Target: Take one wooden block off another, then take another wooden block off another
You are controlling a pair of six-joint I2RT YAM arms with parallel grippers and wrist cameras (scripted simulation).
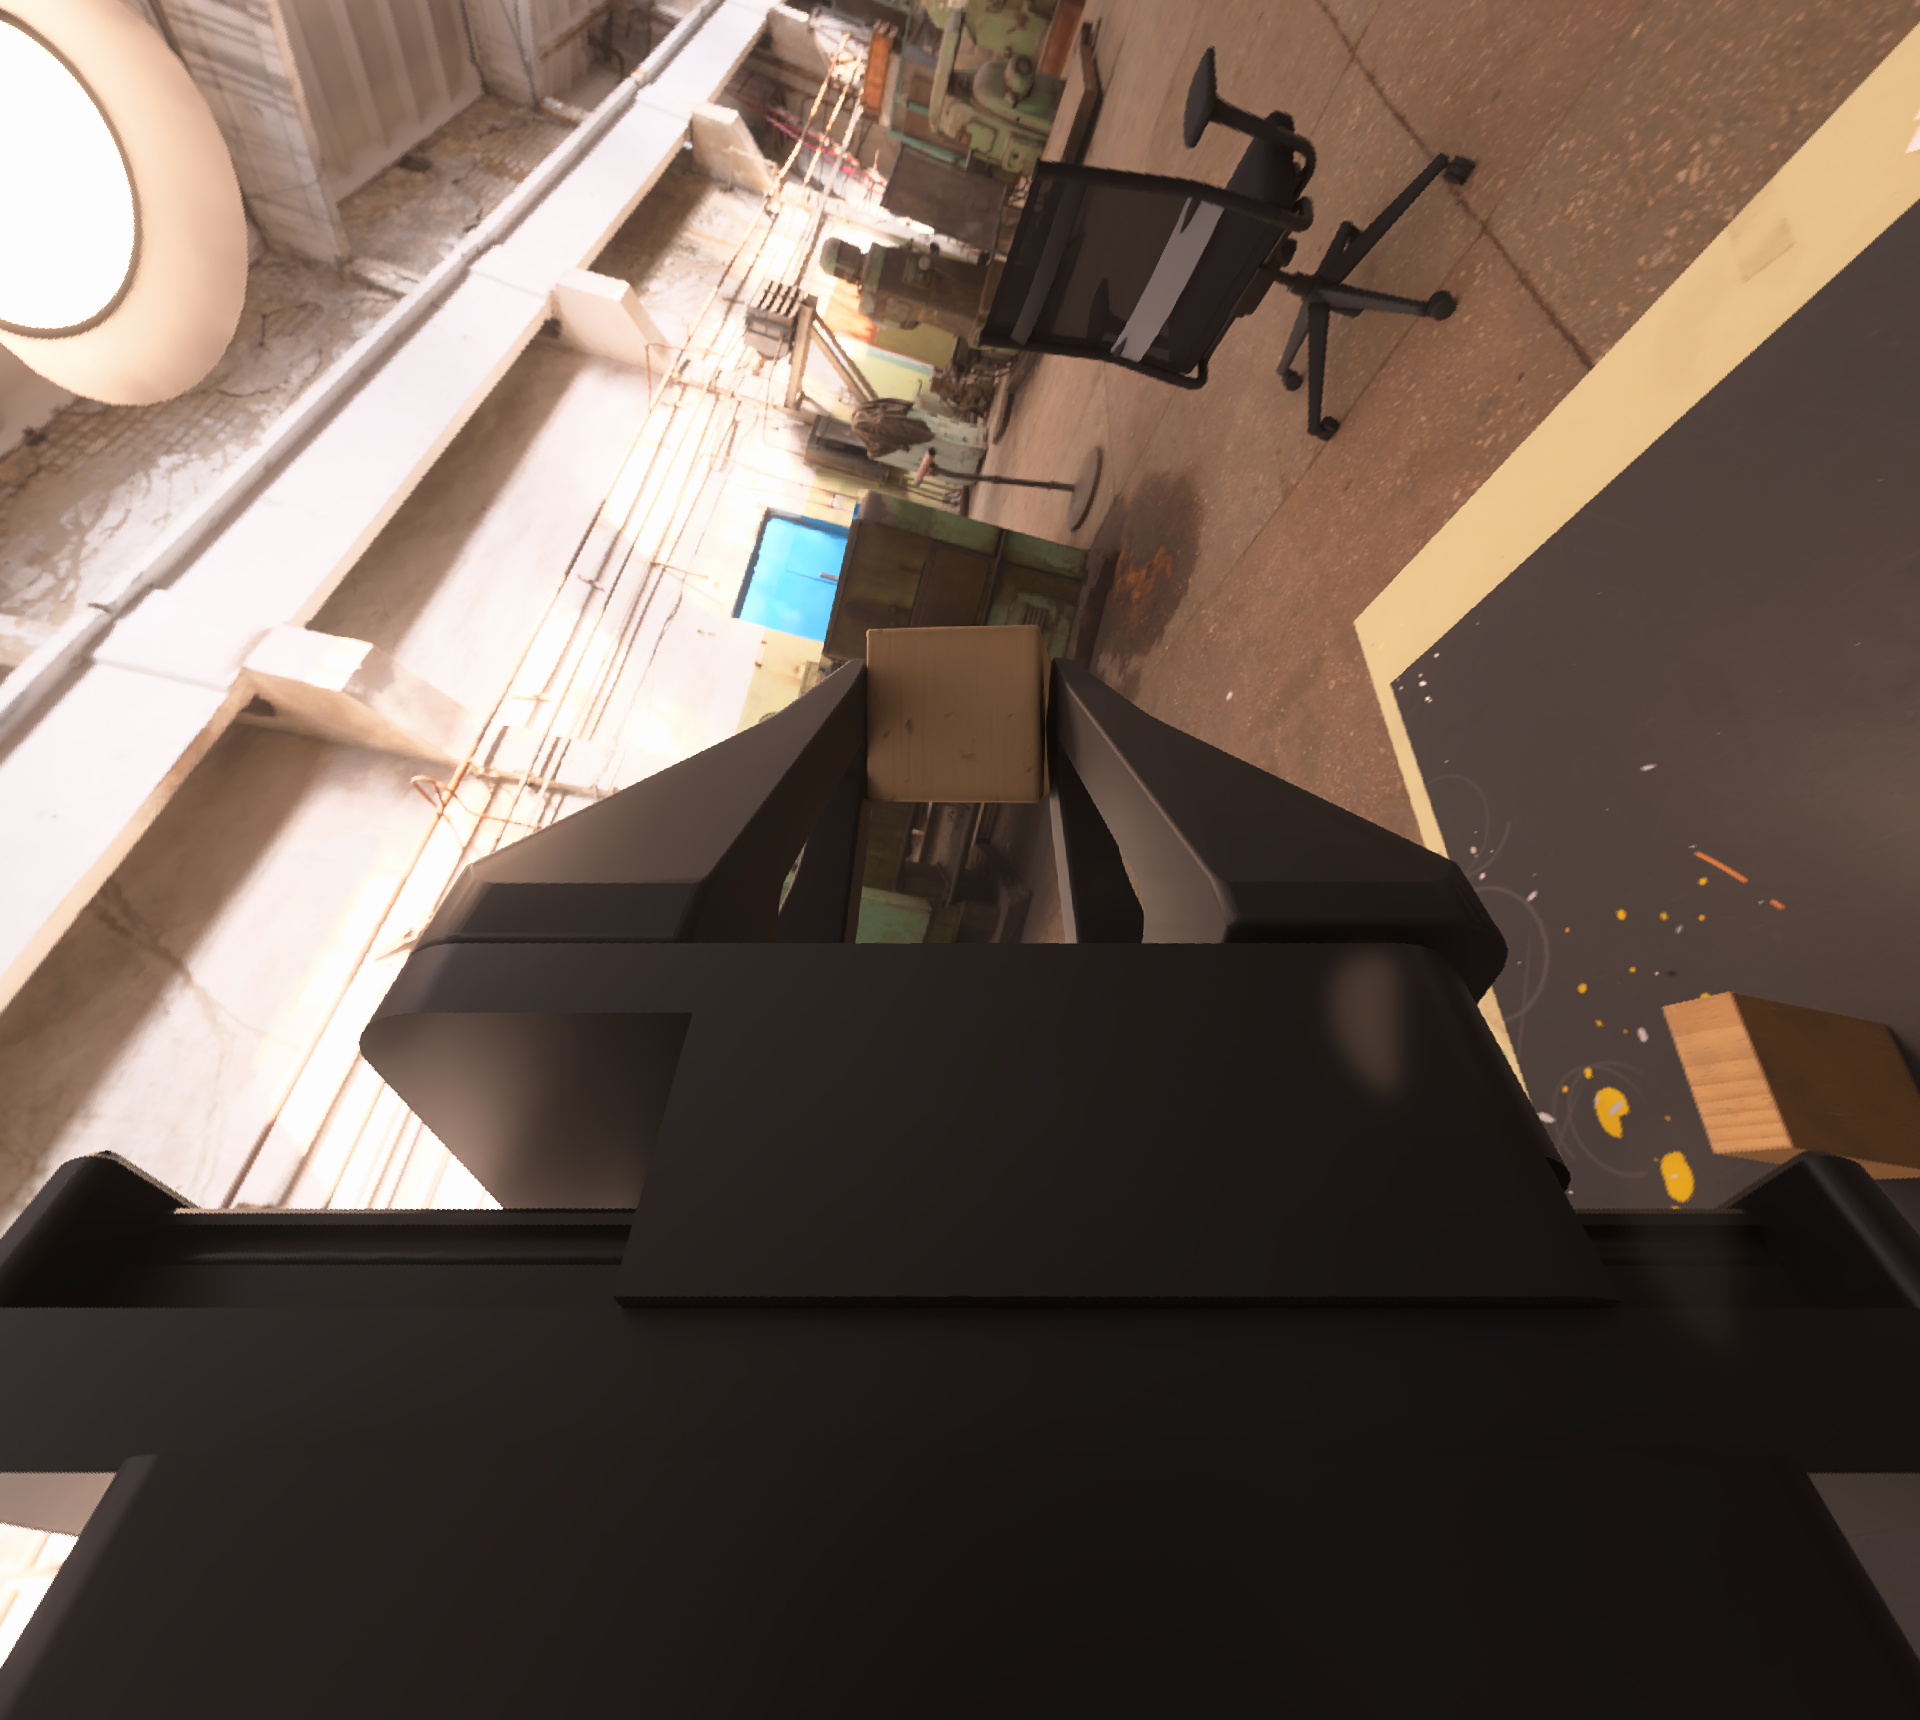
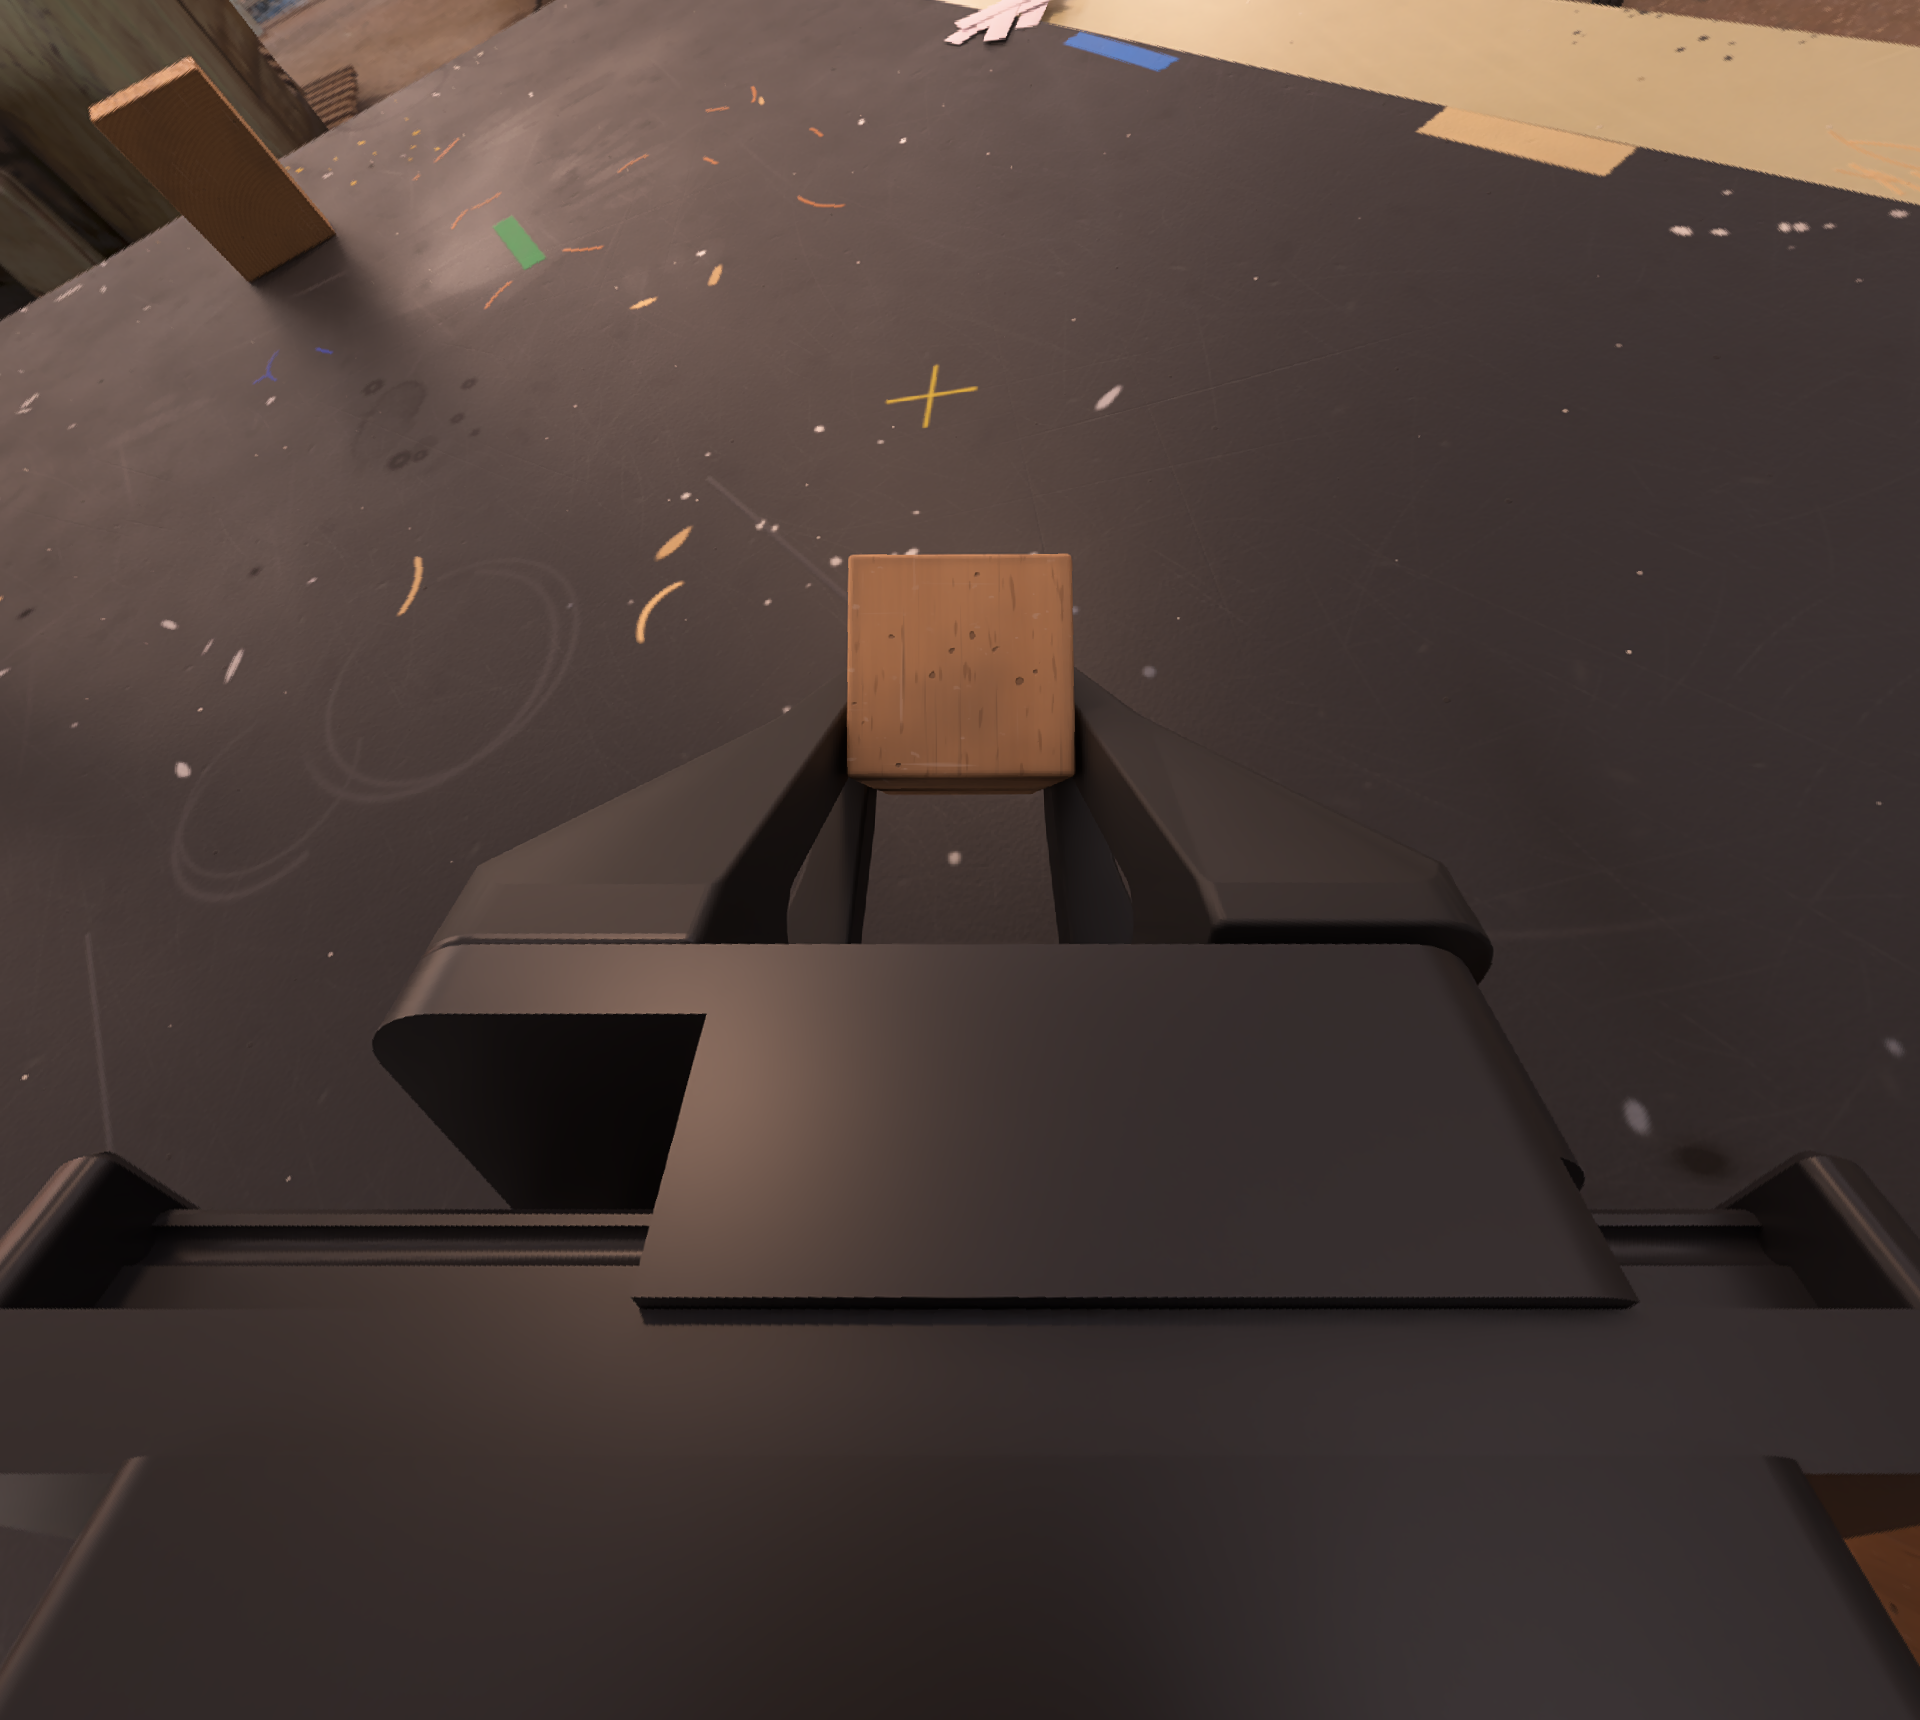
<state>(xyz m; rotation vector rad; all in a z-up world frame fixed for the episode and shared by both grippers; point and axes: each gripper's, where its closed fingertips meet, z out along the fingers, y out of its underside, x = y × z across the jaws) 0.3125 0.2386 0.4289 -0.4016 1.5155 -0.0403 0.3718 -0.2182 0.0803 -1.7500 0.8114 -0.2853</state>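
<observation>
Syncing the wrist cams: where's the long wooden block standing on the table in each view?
Left wrist view: long wooden block, lower right edge, partly cut off.
Right wrist view: upper left, standing near the table's edge.
Shared landmark: the table's pale border strip.

A round ceiling lamp (image 1: pixel 62 164) glares warm white; both views are sharp, with wide-angle stretching at edges.
</observation>
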